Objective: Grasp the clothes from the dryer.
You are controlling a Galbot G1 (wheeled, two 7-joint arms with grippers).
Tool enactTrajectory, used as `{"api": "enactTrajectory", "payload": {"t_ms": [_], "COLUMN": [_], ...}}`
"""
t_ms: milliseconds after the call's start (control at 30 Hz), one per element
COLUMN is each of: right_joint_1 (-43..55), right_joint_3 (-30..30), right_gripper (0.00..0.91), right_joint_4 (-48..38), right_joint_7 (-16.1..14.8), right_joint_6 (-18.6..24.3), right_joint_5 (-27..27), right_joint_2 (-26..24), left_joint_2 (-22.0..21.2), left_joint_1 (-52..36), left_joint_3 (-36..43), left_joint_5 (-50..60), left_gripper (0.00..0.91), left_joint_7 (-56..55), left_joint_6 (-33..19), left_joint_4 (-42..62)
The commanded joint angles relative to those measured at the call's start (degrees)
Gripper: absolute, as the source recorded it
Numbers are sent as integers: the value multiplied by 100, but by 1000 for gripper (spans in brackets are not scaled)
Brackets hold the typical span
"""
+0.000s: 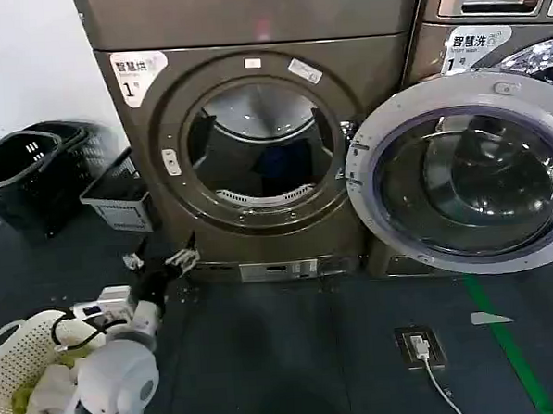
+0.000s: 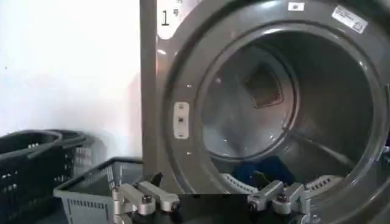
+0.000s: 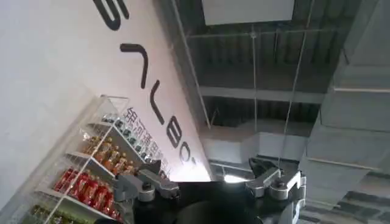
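Observation:
The brown-bronze dryer (image 1: 254, 125) stands ahead with its round door (image 1: 460, 174) swung open to the right. Dark blue clothes (image 1: 279, 165) lie low in the steel drum, and they also show in the left wrist view as clothes (image 2: 265, 170) behind the porthole rim. My left gripper (image 1: 159, 260) hovers low in front of the dryer's lower left corner, outside the porthole. It is open and holds nothing; in its wrist view the left gripper (image 2: 212, 204) faces the dryer (image 2: 183, 73). My right gripper (image 3: 210, 182) is open and empty, aimed up at a ceiling and a wall.
A white basket (image 1: 11, 355) with pale clothes sits on the floor at my lower left. Black baskets (image 1: 24, 169) and a grey basket (image 1: 118, 192) stand left of the dryer. A like machine (image 1: 489, 20) stands to the right. A floor socket with cable (image 1: 420, 348) lies in front.

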Motion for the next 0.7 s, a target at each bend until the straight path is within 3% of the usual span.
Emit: {"api": "enactTrajectory", "payload": {"t_ms": [33, 700], "right_joint_1": [11, 61], "right_joint_3": [-12, -129], "right_gripper": [907, 907], "right_joint_4": [0, 3], "right_joint_7": [-5, -33], "right_joint_6": [9, 169], "right_joint_5": [8, 1], "right_joint_2": [7, -32], "left_joint_2": [5, -18], "left_joint_1": [-15, -109], "left_joint_3": [19, 169], "left_joint_5": [-2, 330], "left_gripper": [907, 907], "left_joint_7": [-1, 171], "left_joint_6": [5, -219], "left_joint_4": [22, 162]}}
